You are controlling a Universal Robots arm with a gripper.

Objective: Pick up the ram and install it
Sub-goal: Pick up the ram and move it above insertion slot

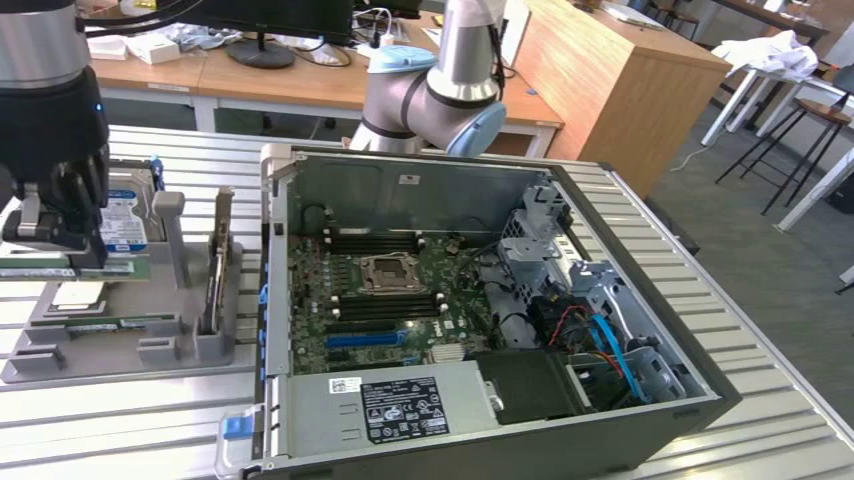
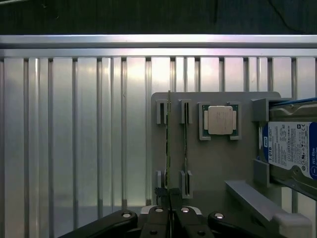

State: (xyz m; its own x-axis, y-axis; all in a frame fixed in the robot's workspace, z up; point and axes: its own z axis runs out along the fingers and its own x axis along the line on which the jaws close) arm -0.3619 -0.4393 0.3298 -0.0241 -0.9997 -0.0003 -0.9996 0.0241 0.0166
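The ram [image 1: 32, 269] is a thin green stick, level just above the grey holder tray [image 1: 120, 350] at the exterior view's far left. My gripper [image 1: 59, 256] is shut on it from above. In the wrist view the ram [image 2: 168, 141] shows edge-on, running away from my gripper [image 2: 169, 196], whose two black fingers pinch it some way in from its near end. It hangs beside an empty pair of slots in the holder tray [image 2: 218, 163]. The open computer case [image 1: 674, 395] lies to the exterior view's right, its motherboard [image 1: 380, 300] facing up with dark memory slots around the processor socket [image 1: 388, 270].
A second green stick [image 2: 185, 144] stands in the neighbouring slots. The tray also holds a square silver processor [image 2: 220, 120], a blue-labelled hard drive [image 2: 292, 148] and an upright card [image 1: 218, 262]. Ribbed metal tabletop [image 2: 74, 139] surrounds the tray. The arm's base [image 1: 434, 95] stands behind the case.
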